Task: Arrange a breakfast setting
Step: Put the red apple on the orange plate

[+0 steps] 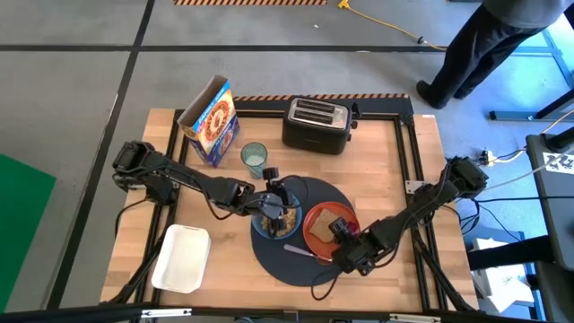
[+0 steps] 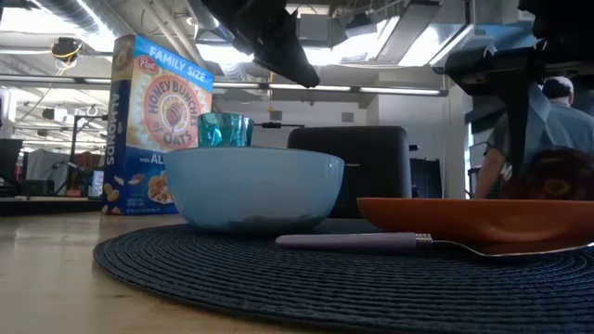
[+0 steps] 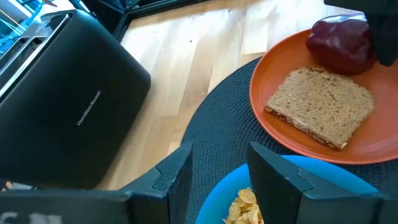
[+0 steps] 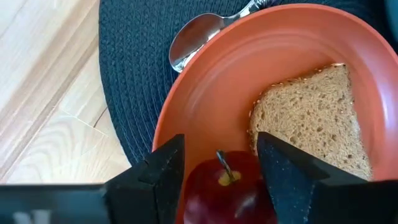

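Note:
A round dark mat lies at the table's middle. On it stand a blue bowl with cereal flakes and an orange-red plate. The plate holds a toast slice and a red apple. A metal spoon lies on the mat in front of the plate. A greenish glass stands beyond the mat. My left gripper hovers open over the bowl's far rim. My right gripper is part open around the apple at the plate's near right part. My right gripper has the apple between its two fingers, one on each side, coming from above and pointing down. The apple is upright with its stem up. Its underside is hidden, so I cannot tell whether it rests on the plate.
A black toaster and a cereal box stand at the far side. A white rectangular tub lies at the near left. A person stands beyond the table's far right corner.

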Robot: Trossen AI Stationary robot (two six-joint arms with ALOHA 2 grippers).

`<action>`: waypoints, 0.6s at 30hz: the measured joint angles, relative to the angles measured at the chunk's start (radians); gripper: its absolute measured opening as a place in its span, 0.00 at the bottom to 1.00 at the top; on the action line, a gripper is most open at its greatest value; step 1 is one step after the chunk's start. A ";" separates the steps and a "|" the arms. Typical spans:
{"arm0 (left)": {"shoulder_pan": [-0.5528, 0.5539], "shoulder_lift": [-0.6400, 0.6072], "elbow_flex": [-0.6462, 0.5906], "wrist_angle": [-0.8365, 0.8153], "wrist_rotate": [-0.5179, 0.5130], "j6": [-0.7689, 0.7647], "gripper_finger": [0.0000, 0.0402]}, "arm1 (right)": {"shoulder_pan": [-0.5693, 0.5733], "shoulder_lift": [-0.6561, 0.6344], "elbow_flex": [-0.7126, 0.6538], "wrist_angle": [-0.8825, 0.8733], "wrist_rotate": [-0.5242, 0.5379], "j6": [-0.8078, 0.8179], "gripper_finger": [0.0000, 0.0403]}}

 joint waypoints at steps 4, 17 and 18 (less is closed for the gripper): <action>0.000 0.000 0.000 0.000 0.000 0.000 0.37 | 0.000 0.000 0.018 -0.035 0.022 -0.009 0.45; 0.000 0.000 0.000 0.000 0.001 -0.001 0.37 | 0.000 0.035 0.023 -0.041 -0.046 -0.164 0.33; 0.000 0.000 0.000 0.001 0.001 -0.001 0.37 | 0.000 0.051 0.023 -0.040 -0.049 -0.172 0.33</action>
